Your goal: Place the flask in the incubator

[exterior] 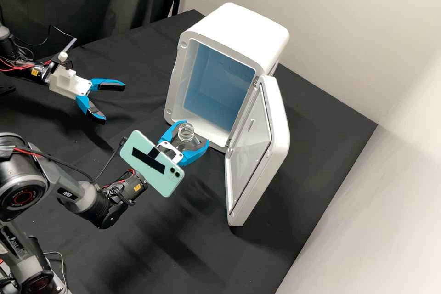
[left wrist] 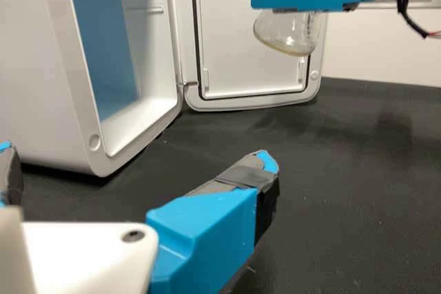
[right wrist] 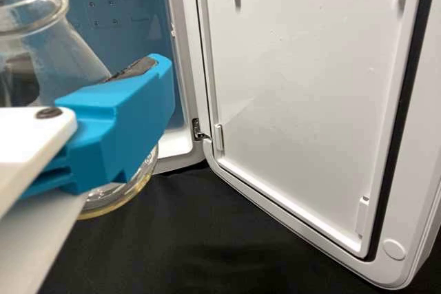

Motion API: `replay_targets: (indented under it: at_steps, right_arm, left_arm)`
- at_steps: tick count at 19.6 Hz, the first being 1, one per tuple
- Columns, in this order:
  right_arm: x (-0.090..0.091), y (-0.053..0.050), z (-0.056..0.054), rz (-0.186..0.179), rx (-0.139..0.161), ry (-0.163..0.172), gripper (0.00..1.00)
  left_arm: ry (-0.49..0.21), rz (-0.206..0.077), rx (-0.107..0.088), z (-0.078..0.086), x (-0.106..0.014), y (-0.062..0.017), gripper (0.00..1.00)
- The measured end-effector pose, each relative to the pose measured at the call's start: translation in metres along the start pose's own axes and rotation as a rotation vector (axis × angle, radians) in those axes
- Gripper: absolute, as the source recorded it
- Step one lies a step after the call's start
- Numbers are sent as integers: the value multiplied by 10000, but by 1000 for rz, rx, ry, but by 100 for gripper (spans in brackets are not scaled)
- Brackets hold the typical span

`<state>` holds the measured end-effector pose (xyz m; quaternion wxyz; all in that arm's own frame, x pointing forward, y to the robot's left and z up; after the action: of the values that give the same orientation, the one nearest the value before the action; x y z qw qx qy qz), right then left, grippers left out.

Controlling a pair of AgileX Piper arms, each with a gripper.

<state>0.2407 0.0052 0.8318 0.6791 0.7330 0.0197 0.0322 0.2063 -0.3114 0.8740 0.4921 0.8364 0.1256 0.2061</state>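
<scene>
A clear glass flask (exterior: 185,131) hangs above the bench just outside the incubator's (exterior: 239,32) open front, upright, with my right gripper (exterior: 193,134) shut on its body. In the right wrist view the flask (right wrist: 41,46) sits behind a blue finger (right wrist: 117,122), with the blue chamber (right wrist: 117,5) beyond it. The incubator's door (exterior: 257,147) stands swung open to the right. My left gripper (exterior: 113,102) is open and holds nothing, low over the bench well left of the incubator. The left wrist view shows the flask (left wrist: 286,32) held in front of the door (left wrist: 248,32).
A mint-green phone (exterior: 151,163) is strapped to the right arm's wrist. The black bench (exterior: 183,239) has free cloth in front of the door, and its right edge (exterior: 321,220) meets the white wall. Cables (exterior: 18,64) lie at the far left.
</scene>
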Motion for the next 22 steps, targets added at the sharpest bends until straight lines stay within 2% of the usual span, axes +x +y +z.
replay_targets:
  at_steps: [2, 6, 11, 16, 22]
  right_arm:
    - [2, -5, 3, -1, 1, -2, 0]
    - [5, -21, -11, -8, -8, 4, 0]
    - [10, -35, 7, -14, -10, -2, 0]
    - [32, -112, 13, -39, -1, -9, 0]
    - [235, -185, 14, -36, -51, -12, 0]
  left_arm:
    - [-2, 20, -12, 7, -13, 47, 100]
    - [-9, 49, -9, 27, -34, 117, 100]
    - [-10, 52, -11, 29, -36, 123, 100]
    - [-14, 51, -11, 38, -34, 121, 100]
    - [-28, 66, -12, 69, -46, 158, 100]
